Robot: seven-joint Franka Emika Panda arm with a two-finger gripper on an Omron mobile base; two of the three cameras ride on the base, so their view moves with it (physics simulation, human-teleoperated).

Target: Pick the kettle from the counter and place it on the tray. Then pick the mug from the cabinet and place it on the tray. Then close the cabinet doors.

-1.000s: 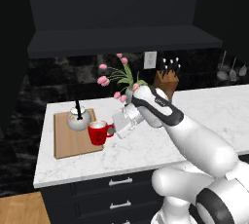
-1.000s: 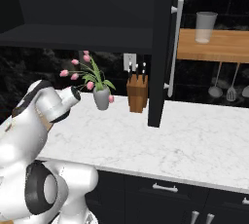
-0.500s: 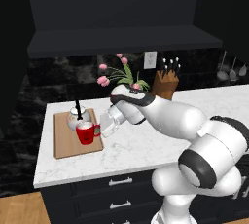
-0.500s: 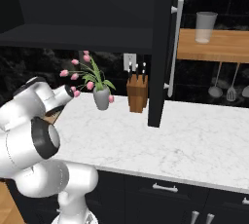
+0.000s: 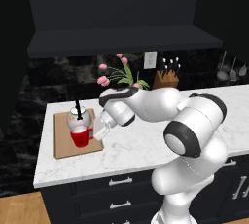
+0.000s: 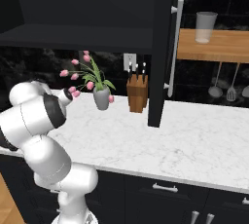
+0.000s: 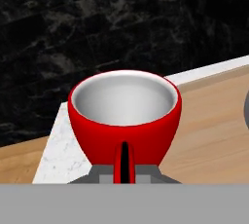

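A grey vase of pink tulips [image 6: 101, 96] stands beside a brown knife block [image 6: 137, 93], under a wall outlet [image 6: 129, 62].

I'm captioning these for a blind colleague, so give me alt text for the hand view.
A bright red mug with a pale interior sits upright at centre, its handle facing the camera and gripped by the shut tool. Below it lie the light-brown wooden tray and a strip of white marble counter, with a black veined wall behind.

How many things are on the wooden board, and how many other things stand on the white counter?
On the tray: 1, the kettle.
On the counter itself: 2, the vase of tulips and the knife block.
Total: 3.
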